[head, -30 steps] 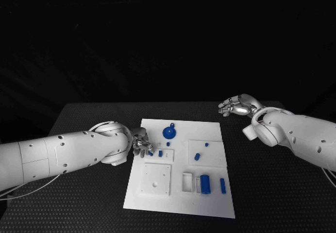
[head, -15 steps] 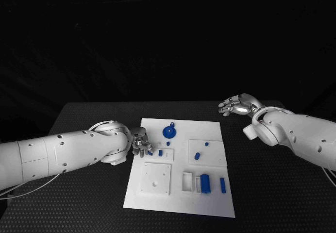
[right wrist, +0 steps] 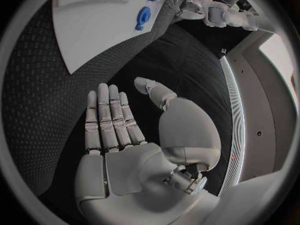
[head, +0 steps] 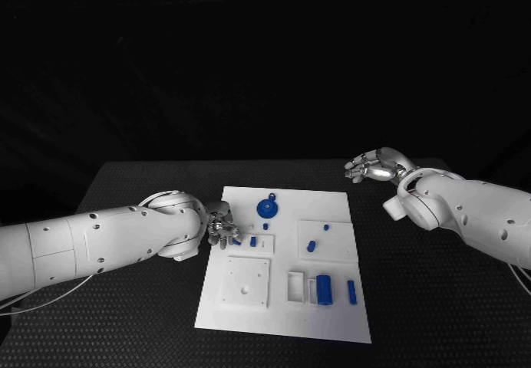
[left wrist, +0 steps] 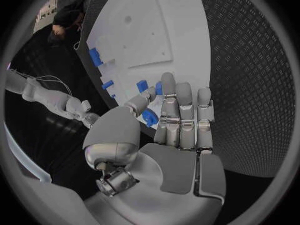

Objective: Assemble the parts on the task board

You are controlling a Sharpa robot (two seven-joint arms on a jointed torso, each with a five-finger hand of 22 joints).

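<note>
Two thick white robot arms with smooth, rounded shells. Small dark screw holes dot the left arm (head: 100, 241) and the right arm (head: 476, 215). A thin pale cable (head: 44, 299) loops beneath the left arm. Each arm ends in a silver metallic hand: the left hand (left wrist: 178, 135) and the right hand (right wrist: 125, 150) have segmented fingers, flat grey palm plates and a bulbous, glossy grey thumb base with exposed metal fittings at the wrist.
</note>
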